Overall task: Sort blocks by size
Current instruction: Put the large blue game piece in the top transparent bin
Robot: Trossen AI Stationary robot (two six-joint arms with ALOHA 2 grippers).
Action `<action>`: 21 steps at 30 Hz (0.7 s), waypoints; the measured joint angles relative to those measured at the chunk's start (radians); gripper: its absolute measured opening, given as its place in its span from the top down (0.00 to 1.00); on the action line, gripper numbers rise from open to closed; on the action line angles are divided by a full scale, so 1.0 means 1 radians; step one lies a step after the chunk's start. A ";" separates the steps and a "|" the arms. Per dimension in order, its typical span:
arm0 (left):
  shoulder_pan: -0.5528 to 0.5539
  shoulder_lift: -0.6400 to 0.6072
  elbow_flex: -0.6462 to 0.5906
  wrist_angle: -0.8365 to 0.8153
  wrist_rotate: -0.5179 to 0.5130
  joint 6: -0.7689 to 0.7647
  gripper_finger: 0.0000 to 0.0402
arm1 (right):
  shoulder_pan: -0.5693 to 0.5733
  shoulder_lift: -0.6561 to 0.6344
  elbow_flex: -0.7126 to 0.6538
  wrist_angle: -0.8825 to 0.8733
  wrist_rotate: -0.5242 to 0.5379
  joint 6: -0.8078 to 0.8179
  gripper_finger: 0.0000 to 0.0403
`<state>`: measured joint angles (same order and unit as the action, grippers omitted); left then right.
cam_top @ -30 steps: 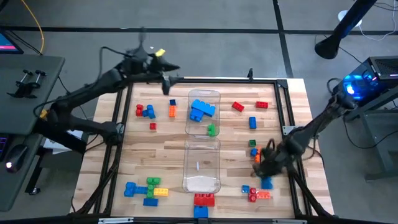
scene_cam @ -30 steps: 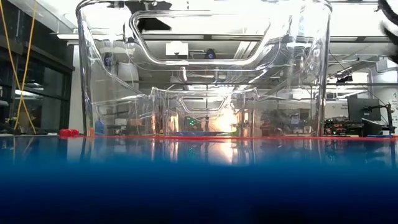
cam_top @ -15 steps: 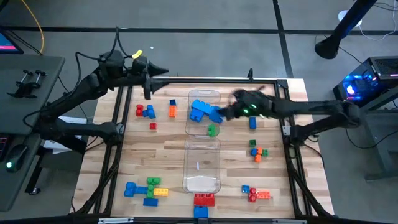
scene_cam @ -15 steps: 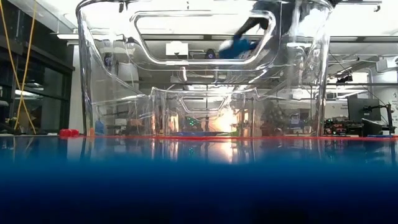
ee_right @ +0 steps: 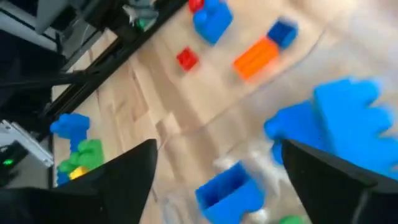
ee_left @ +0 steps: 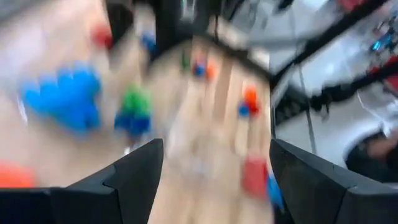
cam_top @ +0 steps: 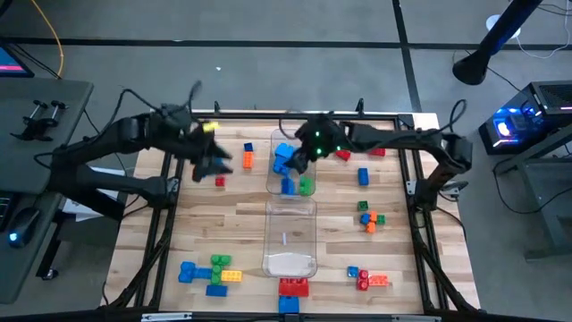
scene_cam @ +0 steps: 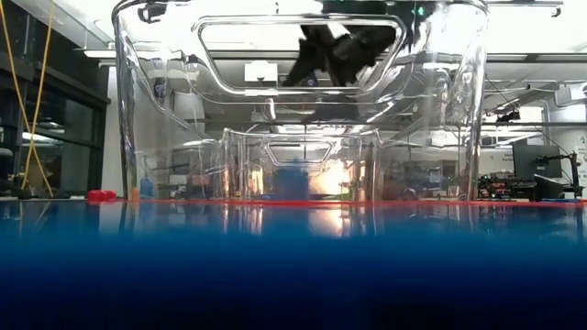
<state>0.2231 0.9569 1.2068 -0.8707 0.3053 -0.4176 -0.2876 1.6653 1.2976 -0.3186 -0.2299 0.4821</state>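
1. On the table [cam_top: 241,224], from above, we see few blocks [cam_top: 290,159] in the far bin [cam_top: 292,137]; the near bin [cam_top: 289,234] looks empty. Many lie scattered, so we judge the sorting barely begun. The right gripper [cam_top: 299,157] hangs over the far bin, the left gripper [cam_top: 214,167] near the far-left corner.
2. At table level, dark fingers [scene_cam: 344,46] show above the bins.
3. In the left wrist view, the fingers [ee_left: 134,171] stand wide, empty.
4. In the right wrist view, the fingers [ee_right: 124,168] stand wide, a blue block [ee_right: 229,190] loose between.

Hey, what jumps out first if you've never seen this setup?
The right gripper hangs open over the far clear bin, which holds big blue blocks. The left gripper hovers open by the small red and blue blocks. A nearer clear bin looks almost bare.
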 joint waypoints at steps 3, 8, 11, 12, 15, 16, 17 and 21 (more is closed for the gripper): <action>-0.090 0.024 0.000 -0.223 -0.032 -0.193 0.30 | -0.038 -0.003 0.101 -0.099 0.057 -0.080 0.11; -0.349 0.110 0.000 -0.559 -0.150 -0.594 0.32 | -0.119 -0.005 0.251 -0.296 0.133 -0.171 0.11; -0.509 0.181 0.000 -0.593 -0.205 -0.849 0.33 | -0.163 -0.006 0.280 -0.344 0.143 -0.188 0.11; -0.556 0.207 0.000 -0.586 -0.211 -0.935 0.33 | -0.175 -0.006 0.280 -0.350 0.143 -0.194 0.10; -0.686 0.298 0.000 -0.540 -0.204 -1.139 0.34 | -0.205 -0.006 0.274 -0.352 0.135 -0.196 0.10; -0.729 0.331 0.000 -0.514 -0.194 -1.195 0.34 | -0.213 -0.004 0.270 -0.355 0.123 -0.202 0.10; -0.767 0.363 0.000 -0.487 -0.175 -1.247 0.34 | -0.219 -0.003 0.267 -0.354 0.112 -0.208 0.10; -0.904 0.477 0.000 -0.378 -0.091 -1.408 0.34 | -0.235 -0.002 0.264 -0.351 0.097 -0.234 0.10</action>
<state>-0.6808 1.4340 1.2068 -1.2490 0.2144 -1.8257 -0.5222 1.6634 1.5620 -0.6701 -0.1326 0.2480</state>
